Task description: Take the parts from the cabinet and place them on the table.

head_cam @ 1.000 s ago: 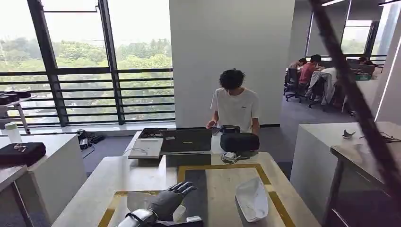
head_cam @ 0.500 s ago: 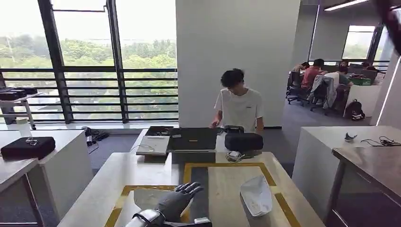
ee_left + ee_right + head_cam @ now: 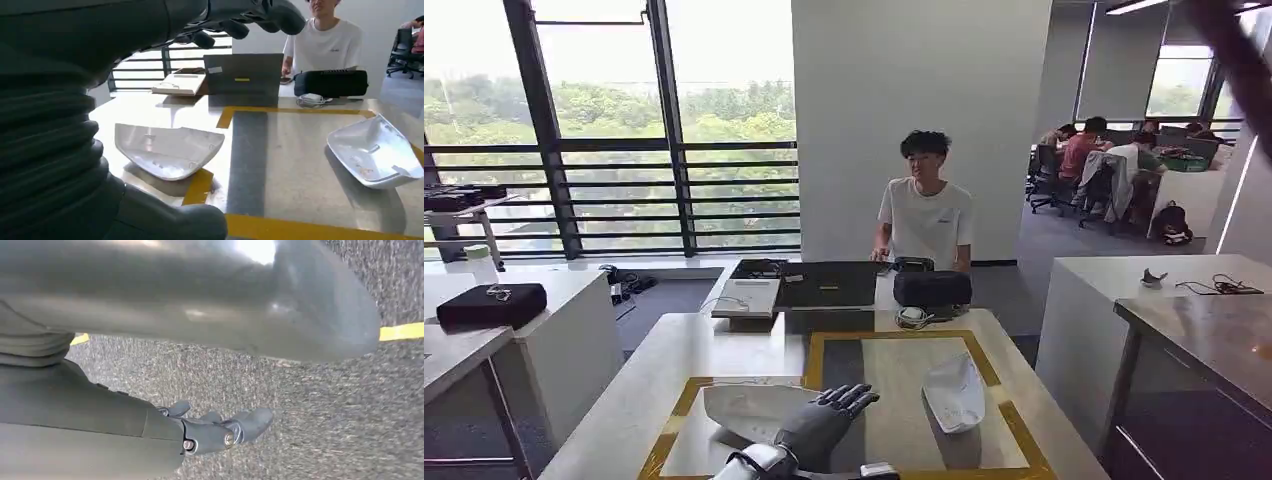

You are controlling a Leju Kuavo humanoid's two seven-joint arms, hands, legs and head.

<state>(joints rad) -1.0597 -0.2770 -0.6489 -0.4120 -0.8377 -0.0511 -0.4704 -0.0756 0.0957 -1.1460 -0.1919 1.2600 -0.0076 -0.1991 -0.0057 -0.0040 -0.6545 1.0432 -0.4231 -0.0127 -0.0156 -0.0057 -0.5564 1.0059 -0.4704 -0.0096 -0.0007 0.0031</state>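
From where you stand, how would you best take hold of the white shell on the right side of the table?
The right white shell lies hollow side up, so its thin raised rim is the part to pinch, probably best from above at the near edge. The left hand hovers open over the table beside it.

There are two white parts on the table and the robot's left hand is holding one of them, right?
Not quite. Both white parts lie on the table, but the left hand holds nothing; the left wrist view shows it above them, fingers apart.
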